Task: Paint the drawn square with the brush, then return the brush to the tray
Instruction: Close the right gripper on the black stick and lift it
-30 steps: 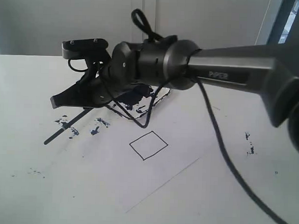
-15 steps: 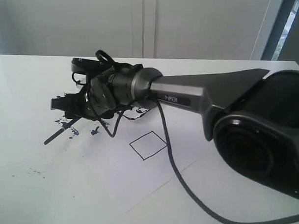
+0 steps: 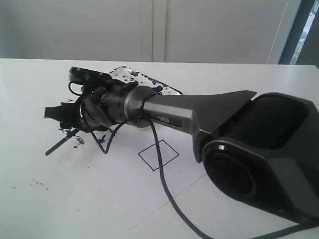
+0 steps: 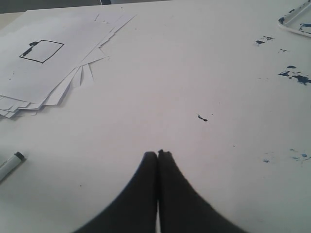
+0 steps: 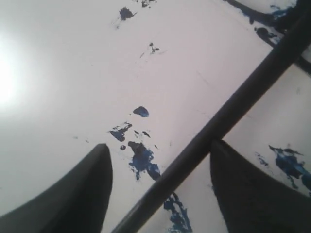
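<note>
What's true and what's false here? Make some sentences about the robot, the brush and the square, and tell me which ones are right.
1. The right gripper is open, with the brush passing between its fingers. True.
2. The drawn square is filled in with paint. False: its inside is white in the exterior view.
3. The left gripper is wide open. False: its two fingers are pressed together, holding nothing.
4. Blue paint splatters lie beside the brush. True.
5. The tray is perfectly clean. False: it is smeared with dark paint.
</note>
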